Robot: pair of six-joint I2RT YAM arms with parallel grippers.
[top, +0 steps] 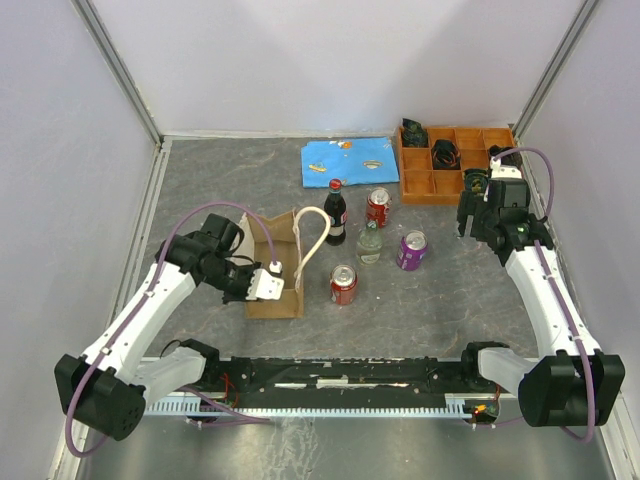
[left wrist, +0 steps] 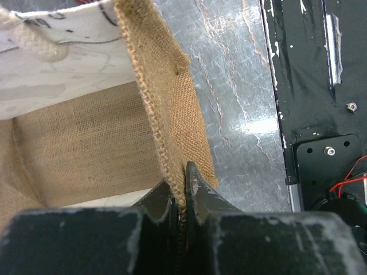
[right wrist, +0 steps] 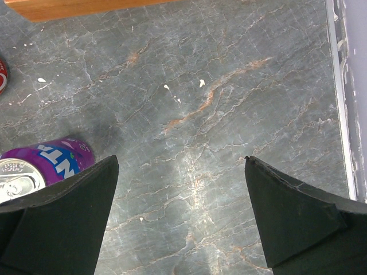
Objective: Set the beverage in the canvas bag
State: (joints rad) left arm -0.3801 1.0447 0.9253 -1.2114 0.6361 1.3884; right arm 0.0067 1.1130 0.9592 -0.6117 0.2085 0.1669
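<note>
The canvas bag (top: 277, 268) stands upright left of centre, mouth open, its cream handle (top: 314, 235) looping up. My left gripper (top: 268, 284) is shut on the bag's near side wall; in the left wrist view the burlap edge (left wrist: 166, 132) runs straight between the closed jaws of the left gripper (left wrist: 183, 172). Several beverages stand right of the bag: a cola bottle (top: 335, 212), a clear bottle (top: 370, 242), two red cans (top: 343, 284) (top: 378, 207) and a purple can (top: 411, 250). My right gripper (top: 470, 222) (right wrist: 180, 163) hangs open over bare table, the purple can (right wrist: 46, 163) just left of its left finger.
An orange wooden compartment tray (top: 418, 185) with small dark items sits at the back right, close behind the right gripper. A blue cloth (top: 348, 160) lies at the back centre. Metal rails edge the table left and right, and the black base bar (top: 330, 372) runs along the front.
</note>
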